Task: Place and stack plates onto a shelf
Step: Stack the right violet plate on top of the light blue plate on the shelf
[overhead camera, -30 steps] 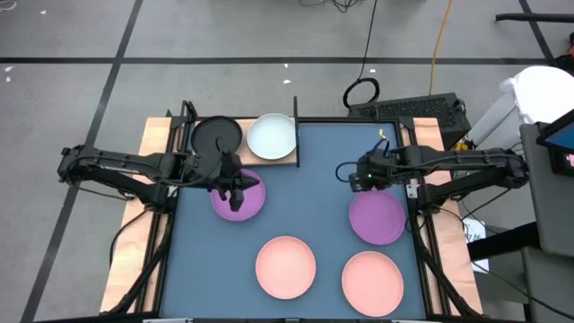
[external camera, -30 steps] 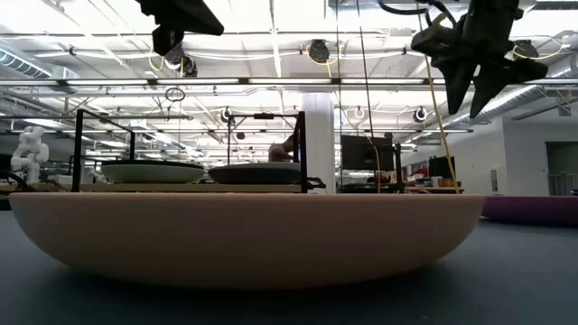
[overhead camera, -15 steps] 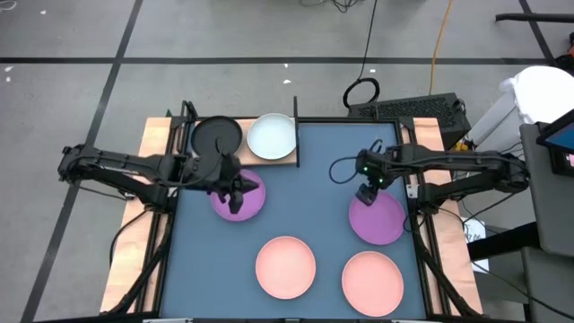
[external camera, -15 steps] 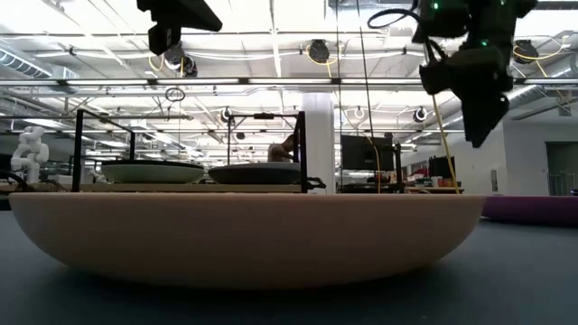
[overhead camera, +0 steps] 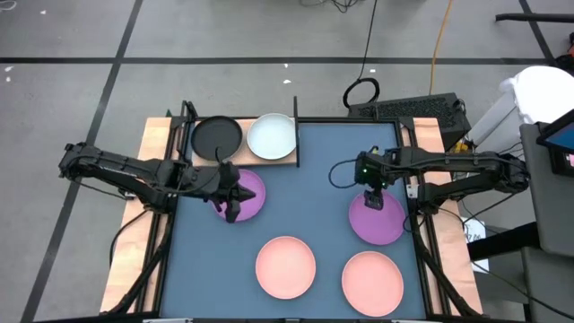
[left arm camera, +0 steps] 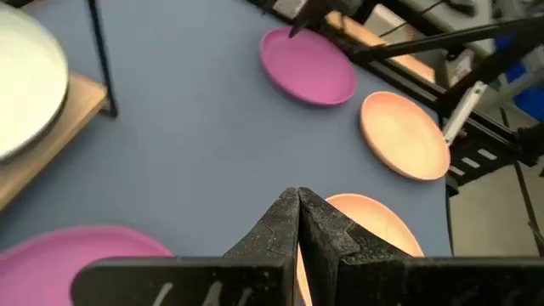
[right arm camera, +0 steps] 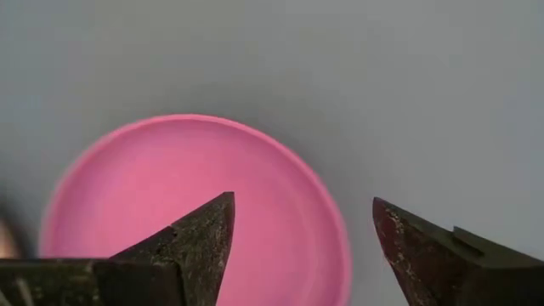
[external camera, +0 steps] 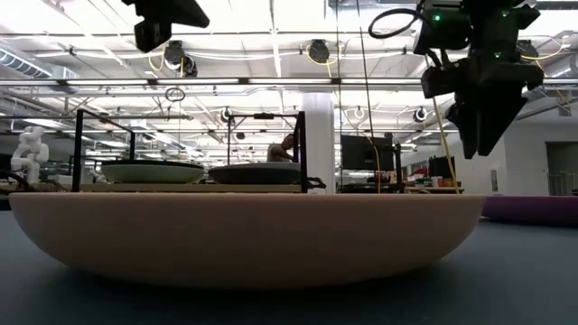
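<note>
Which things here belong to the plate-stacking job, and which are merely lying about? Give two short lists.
Belonging to the job:
- shelf
- black plate and whitish plate, on the shelf
- two purple plates
- two salmon plates

Lying about:
- black keyboard
- coiled black cable
- yellow cable

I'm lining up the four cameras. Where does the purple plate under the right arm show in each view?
High view: purple plate, right of centre on the mat, under the right gripper.
Low view: thin purple sliver at the right edge.
Left wrist view: far plate, upper middle.
Right wrist view: lower left to lower centre, behind the left-hand finger and the gap between the fingers.
Shared landmark: the blue-grey mat.
</note>
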Robot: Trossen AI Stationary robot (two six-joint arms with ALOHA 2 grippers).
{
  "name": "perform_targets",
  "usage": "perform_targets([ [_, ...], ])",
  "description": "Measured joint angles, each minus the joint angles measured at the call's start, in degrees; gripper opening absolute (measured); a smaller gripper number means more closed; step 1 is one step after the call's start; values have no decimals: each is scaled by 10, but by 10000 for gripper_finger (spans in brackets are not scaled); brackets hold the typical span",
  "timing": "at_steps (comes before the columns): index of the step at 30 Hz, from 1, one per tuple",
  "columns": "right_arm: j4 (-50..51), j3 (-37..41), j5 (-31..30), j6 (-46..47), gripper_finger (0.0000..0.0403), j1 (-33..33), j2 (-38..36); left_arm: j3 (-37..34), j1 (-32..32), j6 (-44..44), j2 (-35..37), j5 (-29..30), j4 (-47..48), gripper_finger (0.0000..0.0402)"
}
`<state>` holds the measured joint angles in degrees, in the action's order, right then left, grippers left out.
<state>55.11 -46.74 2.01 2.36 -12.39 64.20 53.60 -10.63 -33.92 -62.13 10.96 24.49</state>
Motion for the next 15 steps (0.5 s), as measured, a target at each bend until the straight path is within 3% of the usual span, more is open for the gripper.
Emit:
perform_targets([
  [4,-3,0,-19,-74,261,-12,12,0,-1,-12,0,2,20,12],
  [15,-20,0,11,-224,265,-71,37,0,-5,-11,0,-3,39,12],
])
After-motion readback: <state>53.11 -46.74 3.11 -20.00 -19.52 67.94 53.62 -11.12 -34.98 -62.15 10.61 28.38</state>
